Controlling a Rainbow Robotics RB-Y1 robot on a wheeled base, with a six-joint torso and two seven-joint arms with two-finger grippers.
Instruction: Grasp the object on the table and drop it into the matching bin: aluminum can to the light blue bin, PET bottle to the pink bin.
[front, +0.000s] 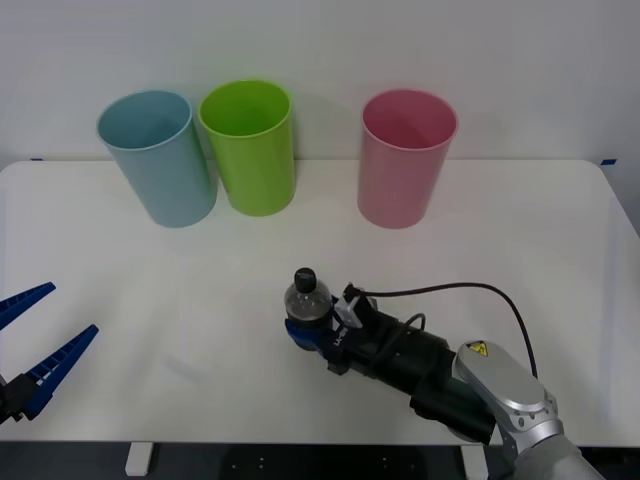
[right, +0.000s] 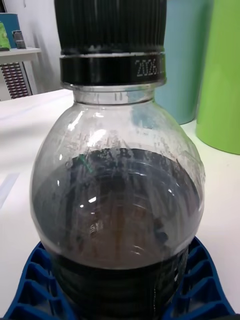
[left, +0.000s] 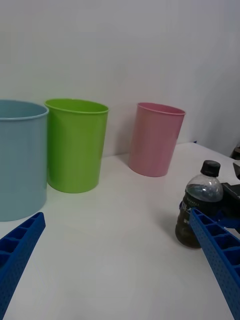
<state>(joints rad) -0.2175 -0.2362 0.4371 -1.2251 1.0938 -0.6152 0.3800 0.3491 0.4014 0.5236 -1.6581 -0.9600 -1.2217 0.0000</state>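
The PET bottle (front: 306, 296), small and clear with a black cap and a dark band, stands upright on the white table (front: 150, 260) near its front middle. My right gripper (front: 304, 336) reaches in from the front right and is shut on the bottle's lower body, its blue fingers (right: 30, 280) pressed against both sides. From the left wrist the bottle (left: 199, 205) is seen still resting on the tabletop. The pink bin (front: 406, 160) stands at the back right, the light blue bin (front: 160, 160) at the back left. My left gripper (front: 72, 310) waits open at the front left.
A lime green bin (front: 250, 150) stands right beside the light blue one. A black cable loops over my right wrist (front: 450, 375). White tabletop stretches between the bottle and the row of bins. A wall rises close behind the bins.
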